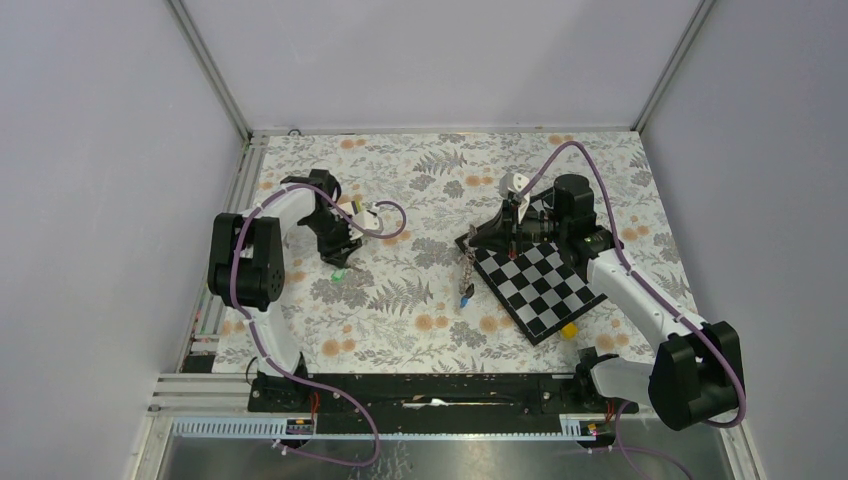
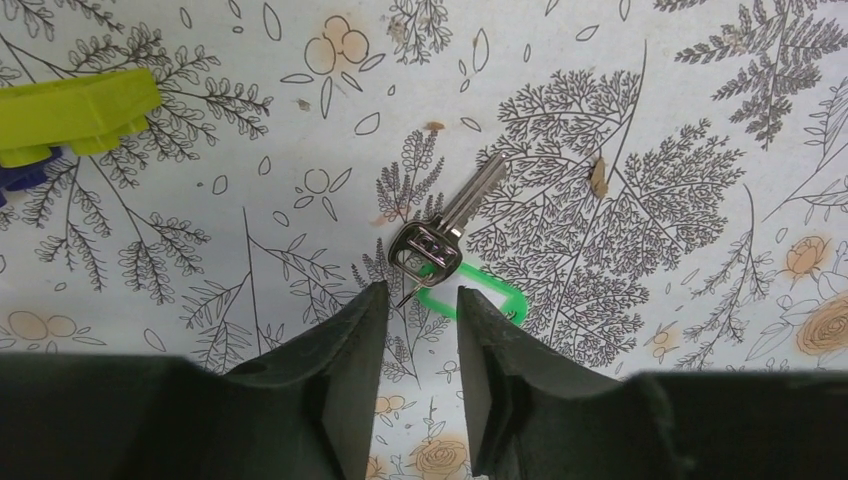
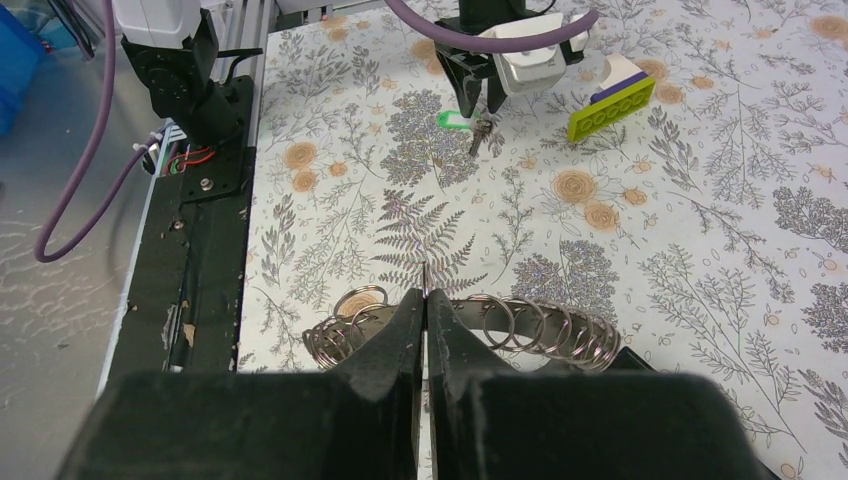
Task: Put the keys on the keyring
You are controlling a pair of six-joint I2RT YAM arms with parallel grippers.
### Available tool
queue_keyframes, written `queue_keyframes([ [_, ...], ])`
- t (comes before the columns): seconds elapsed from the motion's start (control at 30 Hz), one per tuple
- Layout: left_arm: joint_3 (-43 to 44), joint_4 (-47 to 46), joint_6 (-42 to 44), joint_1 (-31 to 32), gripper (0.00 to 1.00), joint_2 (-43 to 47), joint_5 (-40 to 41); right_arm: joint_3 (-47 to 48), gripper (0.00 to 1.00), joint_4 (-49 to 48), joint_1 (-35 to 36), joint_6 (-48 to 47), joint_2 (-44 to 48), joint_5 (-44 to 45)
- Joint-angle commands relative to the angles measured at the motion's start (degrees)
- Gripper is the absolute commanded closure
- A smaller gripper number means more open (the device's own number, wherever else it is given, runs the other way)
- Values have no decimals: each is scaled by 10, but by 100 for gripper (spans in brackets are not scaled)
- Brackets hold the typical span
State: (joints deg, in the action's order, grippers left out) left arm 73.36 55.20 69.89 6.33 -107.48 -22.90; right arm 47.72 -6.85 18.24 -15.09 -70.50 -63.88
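The green key (image 2: 445, 235) lies flat on the floral cloth, a silver blade with a metal head and a bright green tag. My left gripper (image 2: 420, 297) is open just above it, the fingertips either side of the metal head, not touching. The key also shows in the top view (image 1: 339, 275). My right gripper (image 3: 425, 300) is shut on the keyring (image 3: 545, 325), a chain of silver rings draped to both sides of the fingers. In the top view the chain (image 1: 467, 265) dangles from it with the blue key (image 1: 465, 297) at its end. The black-brown key hangs by the blue one.
A black-and-white checkerboard (image 1: 545, 285) lies under the right arm, with a small yellow block (image 1: 568, 329) at its near corner. A yellow-green block (image 2: 80, 112) lies behind the left gripper. The black base rail (image 3: 200, 230) runs along the cloth's edge.
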Motion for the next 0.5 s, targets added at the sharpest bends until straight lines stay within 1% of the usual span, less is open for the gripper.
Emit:
queue_keyframes([
  [0.0,14,19,23,-2,65,-3,-28,1,100,-39,-3,7,-1,-22],
  [0.33,12,23,16,-3,84,-4,-27,-2,100,-42,-6,7,0,-22],
  [0.47,12,28,12,-3,87,-1,-20,-3,100,-44,-5,7,-2,-24],
])
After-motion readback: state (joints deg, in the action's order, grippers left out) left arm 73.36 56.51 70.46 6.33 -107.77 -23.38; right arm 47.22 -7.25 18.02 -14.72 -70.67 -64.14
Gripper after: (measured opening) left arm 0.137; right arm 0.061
